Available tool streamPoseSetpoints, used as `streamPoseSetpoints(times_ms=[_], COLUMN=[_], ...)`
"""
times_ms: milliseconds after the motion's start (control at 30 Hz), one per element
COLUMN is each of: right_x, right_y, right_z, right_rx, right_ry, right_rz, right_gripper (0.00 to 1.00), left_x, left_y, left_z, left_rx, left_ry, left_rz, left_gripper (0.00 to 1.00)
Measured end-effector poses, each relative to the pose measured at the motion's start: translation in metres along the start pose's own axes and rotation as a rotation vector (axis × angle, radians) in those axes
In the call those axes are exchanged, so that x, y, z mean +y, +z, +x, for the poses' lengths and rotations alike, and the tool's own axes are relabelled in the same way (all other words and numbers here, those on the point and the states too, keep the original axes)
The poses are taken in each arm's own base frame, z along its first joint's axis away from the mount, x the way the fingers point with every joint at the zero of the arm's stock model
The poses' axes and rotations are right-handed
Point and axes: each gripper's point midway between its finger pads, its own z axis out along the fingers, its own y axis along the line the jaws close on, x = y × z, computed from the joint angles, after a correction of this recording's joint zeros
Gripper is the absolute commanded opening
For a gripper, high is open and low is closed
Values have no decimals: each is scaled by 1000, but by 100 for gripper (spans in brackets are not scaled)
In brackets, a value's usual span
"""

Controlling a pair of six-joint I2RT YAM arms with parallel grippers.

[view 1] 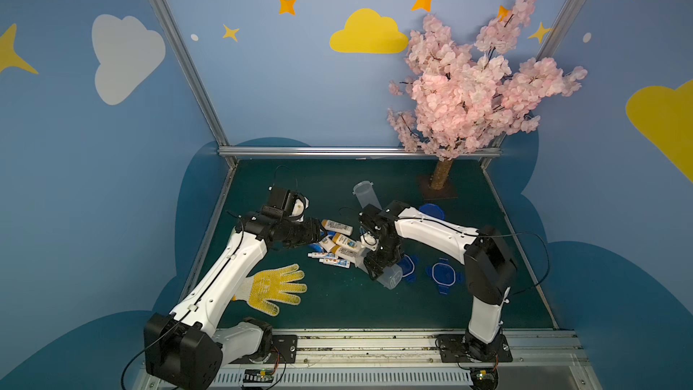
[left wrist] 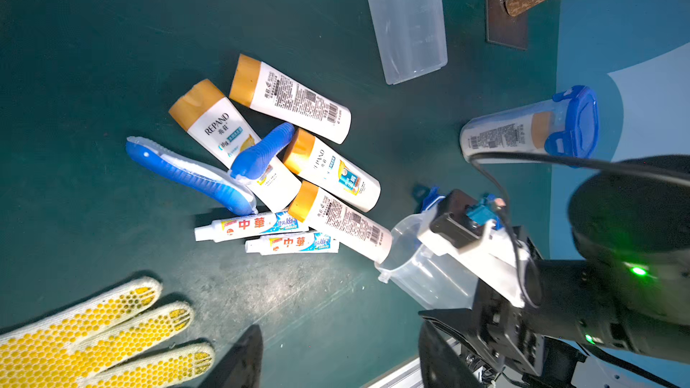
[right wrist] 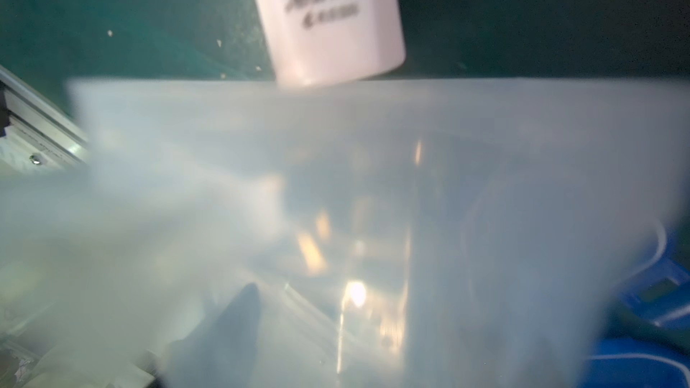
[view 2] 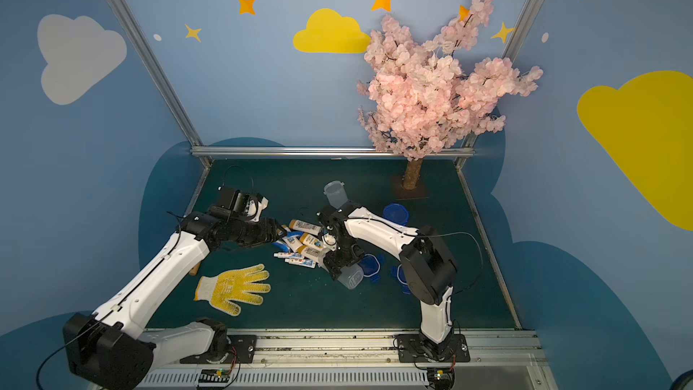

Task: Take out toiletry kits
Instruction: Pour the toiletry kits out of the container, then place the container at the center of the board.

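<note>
Two low arms (view 1: 232,268) (view 1: 431,226), jar (view 1: 393,278) in pincer (view 1: 377,270)

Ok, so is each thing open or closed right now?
tipped jar, lid off, gripped
far jar, lid off, lying down
lidded jar, shut, bottle inside
bottles, caps on, piled
loose lids, lying flat
glove, flat
left fingers, open, empty
right fingers, closed on tipped jar

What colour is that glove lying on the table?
The glove is white knit with yellow dots, clearest in the left wrist view.
</note>
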Motion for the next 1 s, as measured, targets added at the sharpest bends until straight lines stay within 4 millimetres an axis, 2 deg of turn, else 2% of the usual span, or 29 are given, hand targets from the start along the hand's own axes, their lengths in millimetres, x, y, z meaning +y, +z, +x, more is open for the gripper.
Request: streamPoseSetpoints(times_ms=[167, 200, 267, 333, 400, 500, 633, 733, 833, 900, 1000], right_x=[-20, -27, -46, -68, -88, -112, -133, -148, -159, -166, -173], right_y=[-32, -39, -52, -62, -68, -74, -74, -65, -58, -50, -38], right_z=[2, 1, -4, -12, -18, -27, -49, -69, -86, -96, -104], right_rx=[-108, -137, -195, -255, -300, -349, -375, -376, -381, -377, -367], right_ry=[55, 77, 131, 199, 260, 329, 379, 404, 417, 429, 448], right_rz=[15, 17, 23, 34, 52, 74, 95, 114, 137, 145, 149], right_gripper=[15, 13, 3, 1, 0, 1, 3, 12, 26, 39, 51], left_x=[0, 0, 0, -1, -1, 0, -2, -4, -6, -6, -6], left_y=[1, 2, 7, 14, 22, 33, 41, 42, 43, 43, 43], left_z=[-1, -2, -5, -8, -10, -13, -15, -16, -16, -16, -17], left_rx=[-2, -1, 1, 5, 14, 24, 32, 29, 24, 23, 21], left_ry=[-1, -4, -16, -24, -39, -50, -58, -54, -50, -49, -51], left_rz=[1, 1, 6, 11, 13, 13, 15, 19, 23, 24, 24], left_gripper=[66, 64, 57, 48, 39, 39, 42, 45, 55, 61, 64])
